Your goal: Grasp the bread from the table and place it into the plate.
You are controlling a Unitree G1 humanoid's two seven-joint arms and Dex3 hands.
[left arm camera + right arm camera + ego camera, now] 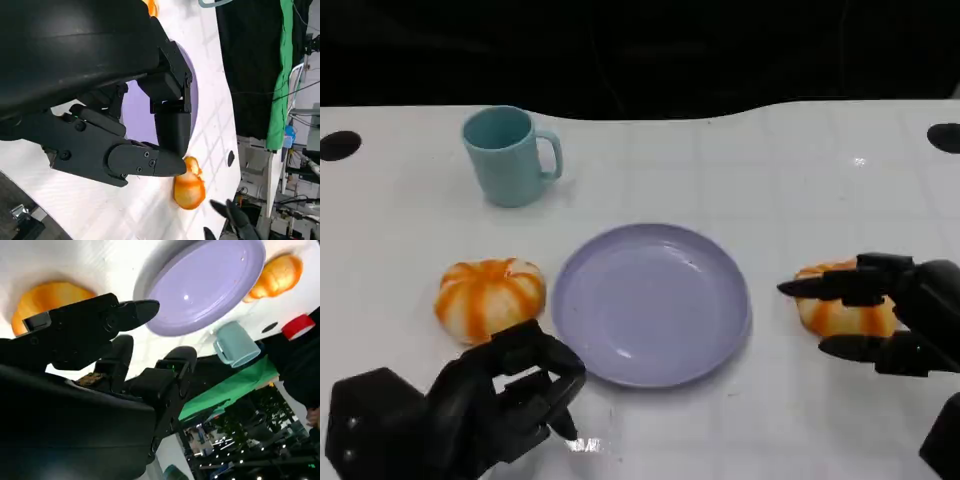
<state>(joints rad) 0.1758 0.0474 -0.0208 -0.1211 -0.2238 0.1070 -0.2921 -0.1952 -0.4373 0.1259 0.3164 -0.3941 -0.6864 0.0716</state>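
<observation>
**Right hand spread at the right-side bread, plate bare**

Your right hand sits at the counter's right side, fingers spread apart above the right bread; you cannot tell whether they touch it, and the bread lies on the counter, just beside the plate's right rim. The lavender plate is in the middle with nothing on it. A second bread lies on the counter just left of the plate. Your left hand rests low near the plate's front left edge, fingers curled in with nothing in them. A teal mug stands upright behind, well apart from the plate.
</observation>
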